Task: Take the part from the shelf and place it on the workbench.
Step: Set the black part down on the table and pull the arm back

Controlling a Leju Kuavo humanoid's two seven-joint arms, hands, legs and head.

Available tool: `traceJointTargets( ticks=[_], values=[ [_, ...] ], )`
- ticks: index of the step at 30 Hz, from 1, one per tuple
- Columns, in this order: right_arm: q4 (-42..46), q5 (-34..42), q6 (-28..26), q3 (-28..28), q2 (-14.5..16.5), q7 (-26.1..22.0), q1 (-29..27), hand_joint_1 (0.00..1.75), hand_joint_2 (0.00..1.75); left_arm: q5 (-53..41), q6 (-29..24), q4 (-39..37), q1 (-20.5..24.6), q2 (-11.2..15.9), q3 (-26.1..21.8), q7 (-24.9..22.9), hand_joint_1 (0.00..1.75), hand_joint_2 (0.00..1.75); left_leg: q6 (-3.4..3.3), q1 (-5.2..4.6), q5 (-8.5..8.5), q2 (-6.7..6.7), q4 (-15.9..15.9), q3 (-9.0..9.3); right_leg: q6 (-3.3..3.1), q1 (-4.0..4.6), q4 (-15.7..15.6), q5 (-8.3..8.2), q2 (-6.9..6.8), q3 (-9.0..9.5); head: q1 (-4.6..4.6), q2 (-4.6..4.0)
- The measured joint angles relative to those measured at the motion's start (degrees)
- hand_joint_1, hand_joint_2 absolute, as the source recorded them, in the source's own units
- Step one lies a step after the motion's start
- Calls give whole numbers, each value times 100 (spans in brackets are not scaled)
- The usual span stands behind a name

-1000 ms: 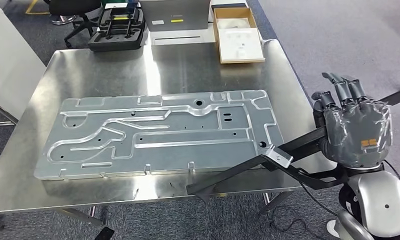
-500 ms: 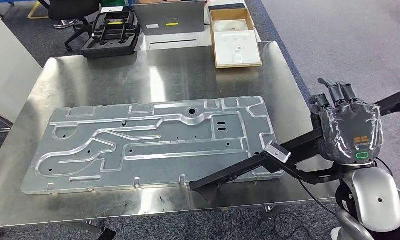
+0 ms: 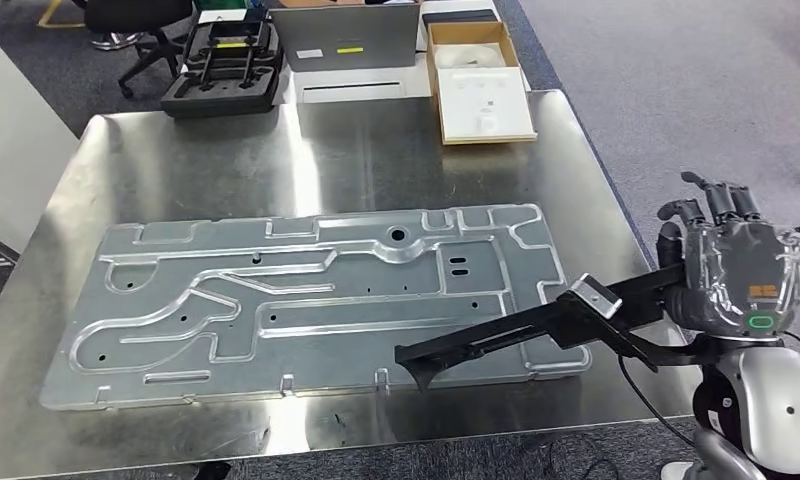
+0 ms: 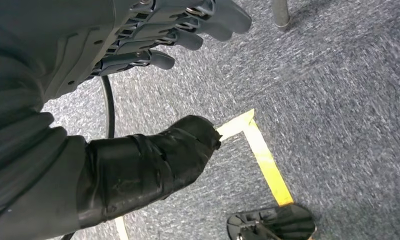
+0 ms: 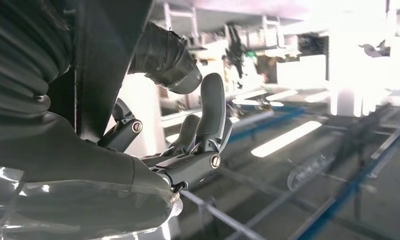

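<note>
Here, black part in right hand, yellow-labelled case, lettering unreadable

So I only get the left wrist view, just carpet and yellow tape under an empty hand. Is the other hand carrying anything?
Observer: Yes. In the head view the right hand holds a long black part, a thin bar with a silver block partway along.
Operator: Where is it pointing?
Observer: Its free end reaches over the near side of the steel workbench.
Operator: Is there anything on that bench?
Observer: A large flat metal plate with pressed channels lies on it, and the part's tip is above the plate's near edge. I cannot tell whether they touch.
</note>
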State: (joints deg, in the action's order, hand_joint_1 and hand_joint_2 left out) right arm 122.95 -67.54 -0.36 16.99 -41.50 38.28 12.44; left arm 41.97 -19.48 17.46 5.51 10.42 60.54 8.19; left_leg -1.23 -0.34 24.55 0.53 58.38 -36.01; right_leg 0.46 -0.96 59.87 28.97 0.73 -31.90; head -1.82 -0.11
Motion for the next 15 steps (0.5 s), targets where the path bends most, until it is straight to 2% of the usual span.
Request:
traceJointTargets(
  ticks=[2, 3, 4, 5, 6, 7, 8, 10, 11, 15],
  values=[
    [-109, 317, -513, -445, -55, 100, -384, 175, 175, 1, -37, 0, -2, -2, 0, 81, 0, 175, -115, 0, 31, -4, -76, 93, 68, -8, 474, 246, -10, -237, 14, 0],
    [-171, 505, -843, -696, -73, 130, -597, 175, 175, 1, -55, 0, -4, -3, 0, 112, 0, 175, -174, 0, 49, -6, -116, 148, 93, -6, 871, 413, -16, -450, 18, 0],
    [-208, 616, -1051, -838, -70, 117, -712, 175, 175, -2, -68, 0, -3, -3, 0, 118, 0, 175, -196, -12, 69, -7, -112, 162, 96, -5, 1230, 513, -16, -678, 22, 0],
    [-251, 716, -1207, -978, -65, 101, -827, 175, 175, -2, -61, 0, -5, -3, 0, 126, 0, 175, -208, -21, 92, -7, -105, 179, 99, -8, 1440, 515, -16, -838, 23, 0],
    [-300, 807, -1298, -1109, -58, 85, -928, 175, 175, 4, -47, 0, -9, -3, 0, 138, 0, 175, -212, -26, 118, -5, -96, 201, 101, -10, 1446, 411, -17, -897, 23, 0],
    [-352, 896, -1317, -1223, -52, 78, -1009, 175, 175, 10, -30, 0, -13, -3, 0, 150, 0, 175, -208, -28, 149, -3, -81, 230, 99, -12, 1227, 208, -18, -837, 24, 0],
    [-410, 1000, -1291, -1326, -47, 85, -1071, 175, 175, 15, -15, 0, -15, -3, 0, 160, 0, 175, -195, -28, 187, 0, -57, 257, 93, -13, 859, -33, -21, -697, 25, 0],
    [-529, 1266, -1160, -1466, -43, 125, -1148, 175, 175, 24, 10, 0, -11, -3, 0, 168, 0, 175, -150, -47, 263, 5, 14, 269, 72, 3, 228, -301, -23, -427, 22, 0],
    [-597, 1425, -1102, -1518, -40, 146, -1182, 175, 175, 28, 22, 0, -8, -3, 0, 167, 0, 175, -125, -54, 287, 6, 42, 259, 58, 12, 84, -327, -21, -367, 19, 0],
    [-872, 1891, -1010, -1677, -34, 185, -1259, 175, 175, 51, 59, 0, 1, -1, 0, 166, 0, 175, -43, -54, 366, 0, 118, 220, -31, 6, 9, -317, -8, -340, 17, 0]
  ],
)
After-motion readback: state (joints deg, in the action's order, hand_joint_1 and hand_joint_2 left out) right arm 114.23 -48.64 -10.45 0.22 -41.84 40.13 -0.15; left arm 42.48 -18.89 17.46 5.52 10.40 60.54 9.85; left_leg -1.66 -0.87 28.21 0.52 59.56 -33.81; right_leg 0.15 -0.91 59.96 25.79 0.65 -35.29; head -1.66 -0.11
